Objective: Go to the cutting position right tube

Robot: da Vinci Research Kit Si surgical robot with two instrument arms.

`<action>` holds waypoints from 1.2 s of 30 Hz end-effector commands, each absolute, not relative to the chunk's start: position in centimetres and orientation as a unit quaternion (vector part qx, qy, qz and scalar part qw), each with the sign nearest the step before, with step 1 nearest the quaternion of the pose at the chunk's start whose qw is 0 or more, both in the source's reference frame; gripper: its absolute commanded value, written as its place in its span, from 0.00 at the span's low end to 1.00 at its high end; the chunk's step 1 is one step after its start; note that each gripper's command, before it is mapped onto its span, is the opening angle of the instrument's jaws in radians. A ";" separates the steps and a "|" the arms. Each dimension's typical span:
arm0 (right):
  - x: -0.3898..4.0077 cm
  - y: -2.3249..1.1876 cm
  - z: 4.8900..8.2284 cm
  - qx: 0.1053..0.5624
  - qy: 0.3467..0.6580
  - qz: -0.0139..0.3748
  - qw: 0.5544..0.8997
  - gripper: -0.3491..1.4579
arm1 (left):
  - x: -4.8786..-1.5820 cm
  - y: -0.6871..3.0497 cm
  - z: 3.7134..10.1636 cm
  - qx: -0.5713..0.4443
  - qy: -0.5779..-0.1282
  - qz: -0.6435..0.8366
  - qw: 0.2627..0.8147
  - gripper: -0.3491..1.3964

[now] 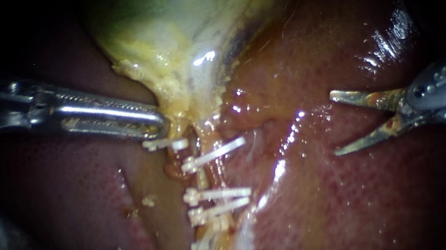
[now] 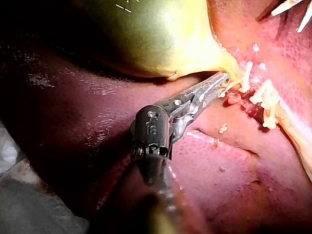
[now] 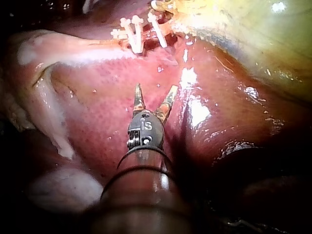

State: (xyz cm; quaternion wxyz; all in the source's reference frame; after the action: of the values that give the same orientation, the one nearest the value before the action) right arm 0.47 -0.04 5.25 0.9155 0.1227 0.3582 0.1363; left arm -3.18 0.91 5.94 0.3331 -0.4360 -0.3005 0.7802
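Top edge cuts off gallbladder [image 1: 182, 18]; tubes [image 1: 204, 179] under clips [image 1: 219, 194] indistinguishable.

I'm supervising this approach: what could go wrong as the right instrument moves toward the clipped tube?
1. The right instrument is open over bare liver; sweeping low could nick its surface.
2. The clips sit close together, so the blades might catch one or miss the gap between them.

Greenish gallbladder [image 1: 168, 8] rests on glistening red liver [image 1: 366, 198] — white clips [image 1: 219, 194] below its neck.
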 end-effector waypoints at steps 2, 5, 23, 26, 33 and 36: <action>0.47 -0.04 5.26 0.124 0.359 0.136 0.915 0.99 | -3.13 0.95 5.89 -0.436 -0.303 0.780 0.332 0.00; 0.47 -0.04 5.26 0.124 0.359 0.136 0.915 0.99 | -2.98 1.08 5.75 -0.436 -0.297 0.779 0.339 0.00; 0.72 -0.11 5.31 0.190 0.394 0.154 0.886 0.97 | -2.66 1.33 5.42 -0.437 -0.277 0.776 0.360 0.00; 0.85 -0.16 5.39 0.213 0.408 0.178 0.870 0.96 | -2.66 1.33 5.42 -0.437 -0.276 0.776 0.361 0.00; 1.21 -0.29 5.71 0.250 0.421 0.204 0.848 0.95 | -2.66 1.32 5.42 -0.437 -0.275 0.776 0.361 0.00; 1.36 -0.32 5.88 0.265 0.434 0.214 0.834 0.95 | -2.66 1.32 5.42 -0.437 -0.276 0.776 0.361 0.00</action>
State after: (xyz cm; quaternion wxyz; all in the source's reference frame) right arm 1.40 -0.33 5.92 0.8315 0.2686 0.4355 0.2165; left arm -2.66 1.32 5.42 0.3614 -0.4369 -0.2756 0.7763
